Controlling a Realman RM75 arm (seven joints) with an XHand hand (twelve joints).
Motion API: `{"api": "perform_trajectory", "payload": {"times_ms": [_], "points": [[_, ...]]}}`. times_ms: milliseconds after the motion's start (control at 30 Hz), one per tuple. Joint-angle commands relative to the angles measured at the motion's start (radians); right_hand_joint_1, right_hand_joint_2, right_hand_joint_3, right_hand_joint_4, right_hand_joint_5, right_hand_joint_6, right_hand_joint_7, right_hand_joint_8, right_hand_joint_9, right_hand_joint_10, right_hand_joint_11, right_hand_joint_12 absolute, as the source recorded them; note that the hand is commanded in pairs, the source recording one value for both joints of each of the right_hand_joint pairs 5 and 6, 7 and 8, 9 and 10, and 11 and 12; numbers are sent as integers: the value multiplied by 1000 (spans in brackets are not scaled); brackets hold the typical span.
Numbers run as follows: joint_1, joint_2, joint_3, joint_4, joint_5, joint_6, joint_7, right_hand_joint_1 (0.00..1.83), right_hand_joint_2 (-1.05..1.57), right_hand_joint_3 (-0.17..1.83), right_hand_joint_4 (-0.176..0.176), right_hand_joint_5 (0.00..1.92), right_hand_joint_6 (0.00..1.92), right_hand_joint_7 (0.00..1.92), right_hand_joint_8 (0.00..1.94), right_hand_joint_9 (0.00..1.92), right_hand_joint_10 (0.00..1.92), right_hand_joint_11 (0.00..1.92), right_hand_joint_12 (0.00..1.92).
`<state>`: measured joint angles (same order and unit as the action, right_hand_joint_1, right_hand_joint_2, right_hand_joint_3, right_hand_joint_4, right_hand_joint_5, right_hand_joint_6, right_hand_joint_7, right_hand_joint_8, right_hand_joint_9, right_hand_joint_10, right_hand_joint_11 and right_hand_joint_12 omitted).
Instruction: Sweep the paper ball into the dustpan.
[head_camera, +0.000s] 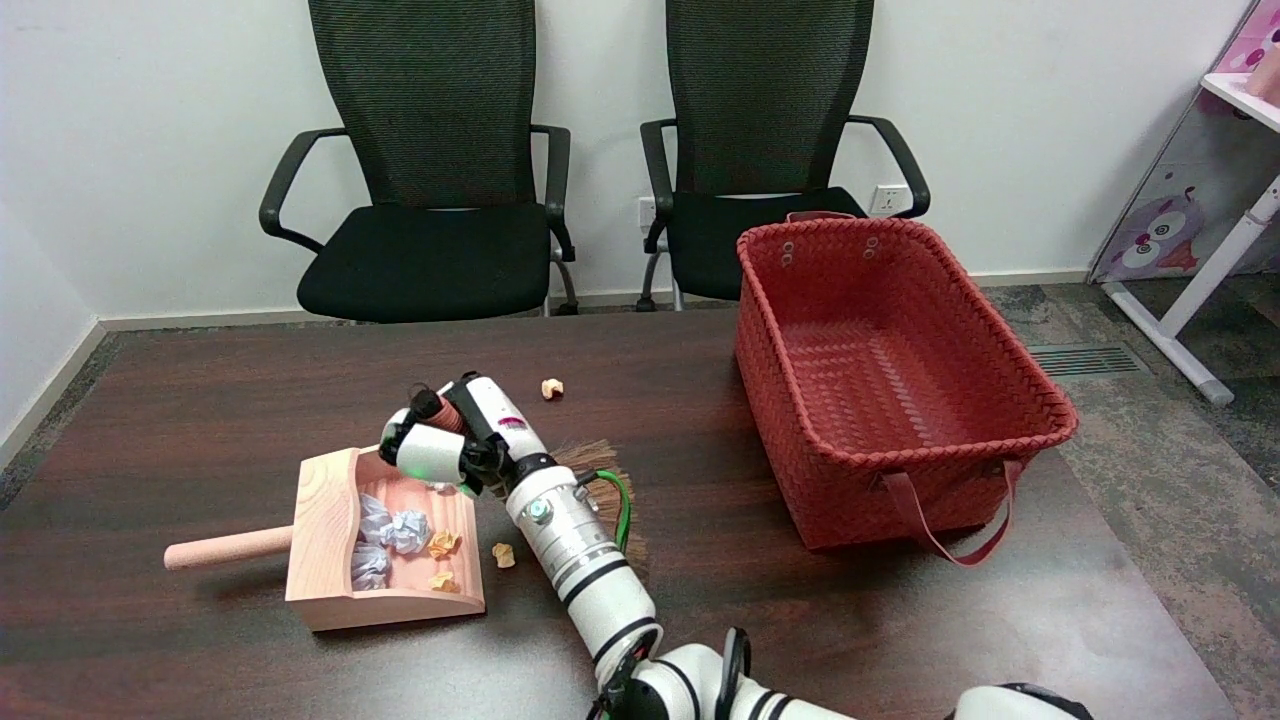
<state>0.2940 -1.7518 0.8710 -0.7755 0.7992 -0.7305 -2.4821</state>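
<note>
A pale wooden dustpan (322, 520) lies on the dark table, its round handle pointing left. Inside it lie several white paper balls (385, 535) and two small orange ones (443, 545). One orange paper ball (503, 554) rests on the table just outside the pan's open right side. Another orange paper ball (551, 388) sits farther back. My right hand (455, 445) hovers over the pan's far right corner and grips the dark handle of a small brush, whose brown bristles (600, 462) show behind my forearm.
A large red woven basket (1000, 330) with strap handles stands on the table's right part. Two black office chairs (430, 180) stand behind the table against the wall. A white shelf frame (1210, 290) is at the far right.
</note>
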Motion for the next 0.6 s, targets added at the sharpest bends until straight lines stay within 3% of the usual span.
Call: {"api": "perform_trajectory", "payload": {"times_ms": [33,333,600], "points": [[87,-37,-90,111,211,-155,456,695,1042,1833,1,1920,1920,1920,1920,1920,1920,1920,1920],[133,-38,-116,158,274,-149,967,773,687,1750,-5,1920,1920,1920,1920,1920,1920,1920,1920],[131,8,-151,49,264,-165,1143,784,637,1683,-6,1920,1920,1920,1920,1920,1920,1920,1920]]}}
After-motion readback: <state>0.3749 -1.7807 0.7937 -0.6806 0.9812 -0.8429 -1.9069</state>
